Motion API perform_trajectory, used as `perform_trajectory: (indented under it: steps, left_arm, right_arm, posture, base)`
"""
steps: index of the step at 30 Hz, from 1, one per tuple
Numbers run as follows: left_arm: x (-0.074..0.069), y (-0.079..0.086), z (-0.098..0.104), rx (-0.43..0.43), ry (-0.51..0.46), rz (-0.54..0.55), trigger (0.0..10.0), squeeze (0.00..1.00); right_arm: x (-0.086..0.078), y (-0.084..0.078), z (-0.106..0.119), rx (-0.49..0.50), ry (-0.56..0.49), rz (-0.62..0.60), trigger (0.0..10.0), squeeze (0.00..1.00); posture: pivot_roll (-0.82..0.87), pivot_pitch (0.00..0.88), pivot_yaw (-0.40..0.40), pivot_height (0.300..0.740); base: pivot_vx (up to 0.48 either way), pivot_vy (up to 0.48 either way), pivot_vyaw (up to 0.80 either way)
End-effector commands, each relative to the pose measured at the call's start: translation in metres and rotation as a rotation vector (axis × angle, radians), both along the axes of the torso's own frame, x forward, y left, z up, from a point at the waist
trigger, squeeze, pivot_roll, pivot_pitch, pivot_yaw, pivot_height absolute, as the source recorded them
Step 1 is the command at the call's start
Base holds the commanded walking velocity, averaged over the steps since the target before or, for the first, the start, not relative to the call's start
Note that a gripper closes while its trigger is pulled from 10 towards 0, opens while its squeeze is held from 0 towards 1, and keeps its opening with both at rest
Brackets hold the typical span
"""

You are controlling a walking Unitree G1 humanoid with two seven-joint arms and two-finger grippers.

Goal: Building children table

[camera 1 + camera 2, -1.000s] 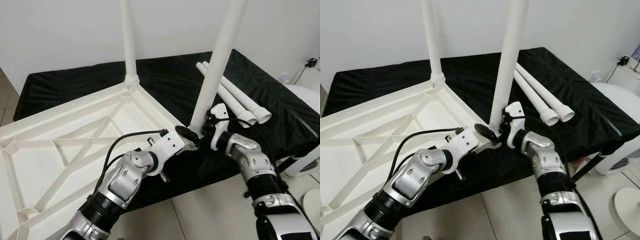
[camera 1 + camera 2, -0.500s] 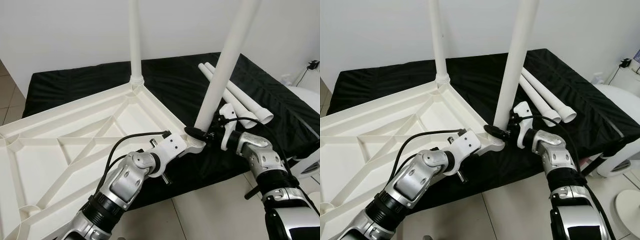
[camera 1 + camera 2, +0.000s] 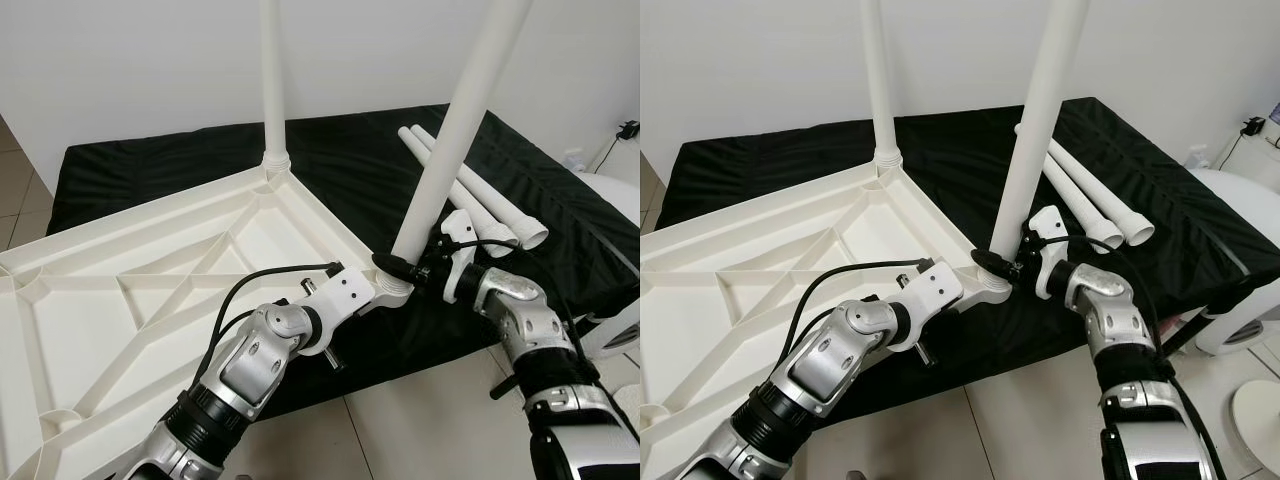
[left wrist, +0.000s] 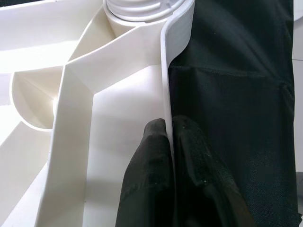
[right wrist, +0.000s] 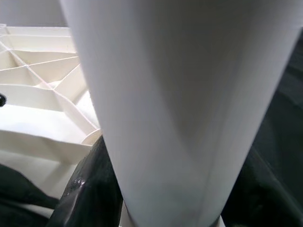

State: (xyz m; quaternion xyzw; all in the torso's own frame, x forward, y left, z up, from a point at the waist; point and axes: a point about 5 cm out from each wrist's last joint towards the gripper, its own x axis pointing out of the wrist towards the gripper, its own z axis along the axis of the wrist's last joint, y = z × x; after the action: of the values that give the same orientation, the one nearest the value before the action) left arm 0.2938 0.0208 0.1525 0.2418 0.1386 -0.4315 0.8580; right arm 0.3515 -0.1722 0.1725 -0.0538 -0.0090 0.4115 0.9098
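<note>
Leg base still seated in corner socket, as 1 s ago | R gripper (image 3: pixel 1002 264) clamps long white plastic table leg (image 3: pixel 1035 130) at its foot | L gripper (image 4: pixel 171 142) pinches rim of upturned white ribbed plastic tabletop (image 3: pixel 150 270) | you're mid screw-in, leg tilted, 2 spare white legs (image 3: pixel 480 200) left on black cloth.

white tabletop (image 3: pixel 150 290) upside down, ribbed underside up, two white legs (image 3: pixel 272 80) upright in corners, two spare legs (image 3: pixel 480 200) lying beside

Head views look down; wrist views sit close on tabletop (image 3: pixel 150 290).

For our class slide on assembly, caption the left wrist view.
Left tool pinches the upturned tabletop rim beside a corner leg socket.
</note>
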Motion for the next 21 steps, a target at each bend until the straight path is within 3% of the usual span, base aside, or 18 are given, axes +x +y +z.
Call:
perform_trajectory:
  steps: [1,14,19,21]
  left_arm:
    - [0.004,-0.004,0.02,-0.035,-0.109,-0.003,10.0,0.0]
    - [0.003,-0.004,0.019,-0.037,-0.106,0.001,10.0,0.0]
    - [0.002,-0.003,0.018,-0.035,-0.109,-0.003,10.0,0.0]
    - [0.002,-0.003,0.018,-0.035,-0.109,-0.003,10.0,0.0]
  right_arm:
    - [-0.003,0.013,-0.003,0.054,0.005,0.02,10.0,0.0]
    - [-0.003,0.023,-0.002,0.153,-0.055,-0.209,10.0,0.0]
    - [-0.01,0.04,-0.001,0.225,-0.085,-0.351,10.0,0.0]
    - [-0.01,0.04,-0.001,0.225,-0.085,-0.351,10.0,0.0]
  posture:
    - [-0.09,0.082,0.018,0.74]
    - [-0.09,0.081,0.017,0.74]
    - [-0.09,0.072,0.017,0.74]
    - [-0.09,0.072,0.017,0.74]
  base:
    - [0.0,0.0,0.0]
    - [0.0,0.0,0.0]
    - [0.0,0.0,0.0]
    - [0.0,0.0,0.0]
